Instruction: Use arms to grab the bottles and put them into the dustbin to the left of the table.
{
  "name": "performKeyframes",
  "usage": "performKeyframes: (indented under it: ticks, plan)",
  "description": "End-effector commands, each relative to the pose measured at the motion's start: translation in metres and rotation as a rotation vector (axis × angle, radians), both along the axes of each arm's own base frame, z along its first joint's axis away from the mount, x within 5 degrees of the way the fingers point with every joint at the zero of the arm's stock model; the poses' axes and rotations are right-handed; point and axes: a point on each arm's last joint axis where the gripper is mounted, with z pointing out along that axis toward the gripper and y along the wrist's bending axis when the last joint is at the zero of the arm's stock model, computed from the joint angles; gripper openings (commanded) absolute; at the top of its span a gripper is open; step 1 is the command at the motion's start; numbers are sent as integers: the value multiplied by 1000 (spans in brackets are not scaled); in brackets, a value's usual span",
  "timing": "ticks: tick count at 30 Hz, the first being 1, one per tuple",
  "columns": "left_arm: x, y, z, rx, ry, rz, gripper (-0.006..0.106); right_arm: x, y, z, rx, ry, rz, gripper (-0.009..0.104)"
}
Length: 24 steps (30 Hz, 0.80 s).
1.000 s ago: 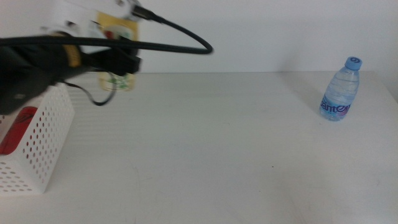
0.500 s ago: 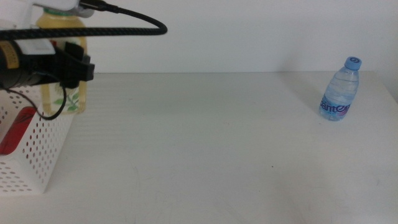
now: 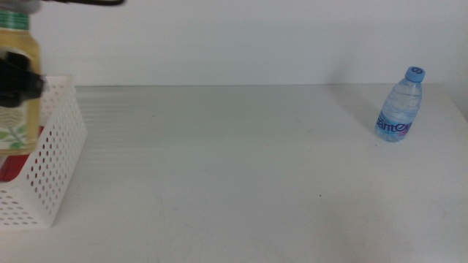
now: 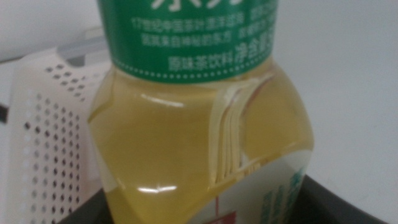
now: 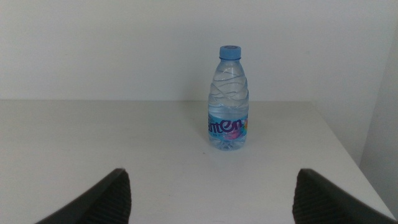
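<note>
The left hand (image 3: 13, 80) carries the tea bottle (image 3: 17, 88) at the far left edge of the middle view, above the dustbin (image 3: 51, 164). Its jaws are clamped on the bottle; the wrist view shows the yellowish body (image 4: 199, 168) seated between them, with the dustbin wall (image 4: 46, 137) just beside it.

Risk: the bottle appears to hang over the dustbin's near-side rim rather than its centre. Released here, it may strike the rim and tip out onto the tabletop (image 3: 241, 168), or knock the light dustbin aside. The red can (image 3: 18, 157) already inside could also deflect it.

Orientation: the tea bottle stands upright, long axis vertical; its cap is cut off by the frame's top edge. The green label (image 4: 193, 34) sits on the upper part of the bottle.

The water bottle (image 3: 400, 106) stands upright, cap up, far to the right and well apart from the dustbin. The right hand (image 5: 208, 199) waits facing it, jaws spread wide and empty.
</note>
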Motion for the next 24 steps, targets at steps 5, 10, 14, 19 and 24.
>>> performKeyframes:
  ticks: [5, 10, 14, 19, 24]
  plan:
    - [17, 35, 35, -78, -64, 98, -5, -2, -1, 11, -9, -107, -12, 68]
    - [45, 53, 27, -131, 66, 100, -5, -2, -1, 11, -9, -107, -12, 68]
    - [65, 64, 20, -138, 157, 106, -5, -2, -1, 11, -9, -107, -12, 68]
    - [86, 71, 17, -130, 229, 89, -5, -2, -1, 11, -9, -107, -12, 68]
    - [98, 77, 15, -108, 313, 83, -5, -2, -1, 11, -9, -107, -12, 68]
